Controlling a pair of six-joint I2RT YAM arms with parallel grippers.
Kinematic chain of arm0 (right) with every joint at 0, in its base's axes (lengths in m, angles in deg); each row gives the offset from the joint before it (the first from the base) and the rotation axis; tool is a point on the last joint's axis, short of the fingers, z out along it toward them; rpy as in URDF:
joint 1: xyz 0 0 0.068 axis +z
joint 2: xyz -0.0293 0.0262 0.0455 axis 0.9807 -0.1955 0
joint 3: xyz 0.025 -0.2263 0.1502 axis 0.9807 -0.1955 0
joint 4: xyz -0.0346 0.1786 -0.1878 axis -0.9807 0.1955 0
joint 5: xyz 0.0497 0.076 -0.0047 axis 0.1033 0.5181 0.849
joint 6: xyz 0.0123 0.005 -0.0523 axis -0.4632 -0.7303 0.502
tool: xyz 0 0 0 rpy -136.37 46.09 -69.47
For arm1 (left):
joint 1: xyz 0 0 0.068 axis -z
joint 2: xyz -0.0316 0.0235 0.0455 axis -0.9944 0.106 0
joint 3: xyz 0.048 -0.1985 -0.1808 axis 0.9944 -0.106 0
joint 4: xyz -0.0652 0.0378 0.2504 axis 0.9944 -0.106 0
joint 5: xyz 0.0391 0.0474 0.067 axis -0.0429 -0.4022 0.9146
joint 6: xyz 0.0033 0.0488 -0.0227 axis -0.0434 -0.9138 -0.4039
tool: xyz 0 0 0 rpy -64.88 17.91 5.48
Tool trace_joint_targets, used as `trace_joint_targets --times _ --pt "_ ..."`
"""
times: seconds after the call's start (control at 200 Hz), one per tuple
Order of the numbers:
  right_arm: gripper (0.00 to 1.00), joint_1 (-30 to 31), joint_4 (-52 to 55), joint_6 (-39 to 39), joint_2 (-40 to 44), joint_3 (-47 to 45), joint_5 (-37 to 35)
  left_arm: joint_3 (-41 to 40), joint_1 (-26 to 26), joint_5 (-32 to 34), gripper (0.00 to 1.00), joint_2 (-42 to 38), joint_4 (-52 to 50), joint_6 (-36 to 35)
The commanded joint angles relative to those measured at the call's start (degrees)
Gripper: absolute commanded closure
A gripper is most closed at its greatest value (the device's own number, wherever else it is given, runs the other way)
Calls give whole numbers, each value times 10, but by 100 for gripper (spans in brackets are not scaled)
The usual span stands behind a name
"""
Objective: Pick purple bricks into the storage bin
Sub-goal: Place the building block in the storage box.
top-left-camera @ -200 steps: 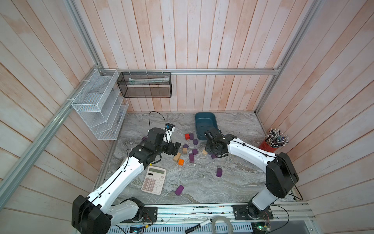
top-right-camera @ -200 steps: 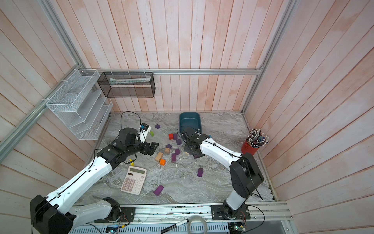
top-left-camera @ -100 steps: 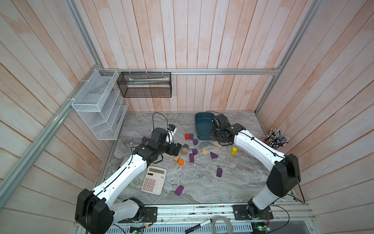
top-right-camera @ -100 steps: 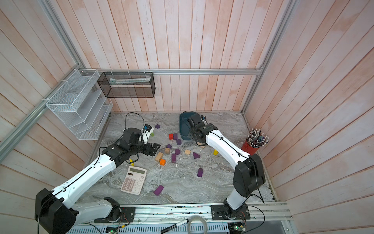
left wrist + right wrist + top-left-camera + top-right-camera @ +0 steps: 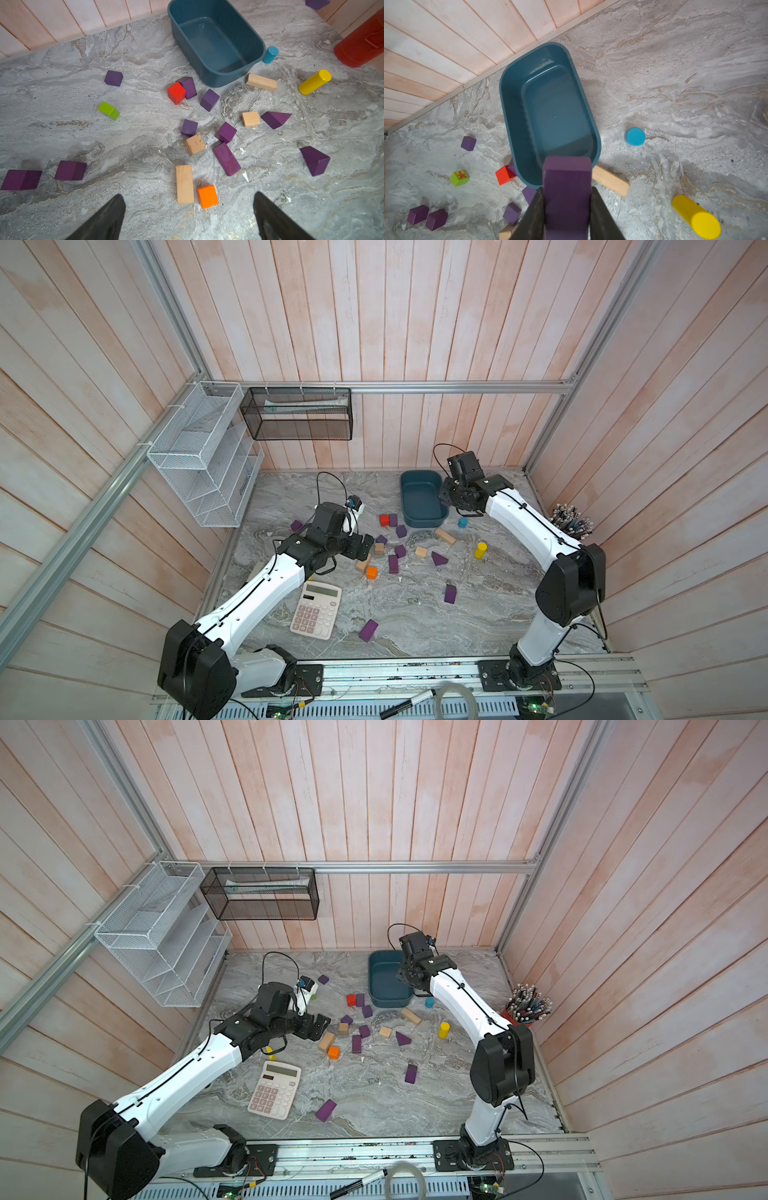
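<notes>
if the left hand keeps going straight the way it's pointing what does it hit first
Probably the long tan block and the orange cube beside it: both lie on the table just ahead of the open left hand. Depth is hard to judge.

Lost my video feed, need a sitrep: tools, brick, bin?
Right tool shut on a purple brick, above the storage bin's near rim. Left tool open, empty, over the scattered blocks. Bin empty, nothing in the way.

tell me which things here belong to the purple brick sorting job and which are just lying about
Job: purple wooden bricks, dark teal plastic storage bin, purple brick in the right gripper.

Lying about: tan wooden blocks, orange cube, yellow cylinder, white calculator.
</notes>
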Motion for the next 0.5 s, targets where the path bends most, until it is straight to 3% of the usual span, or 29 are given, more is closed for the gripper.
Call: trace_joint_targets --times 0.0,0.495 --pt "77 -24 -26 31 -14 27 17 2 16 22 3 1 -10 -1" --pt "77 -52 -54 104 -187 174 72 0 37 46 3 15 -16 -7"
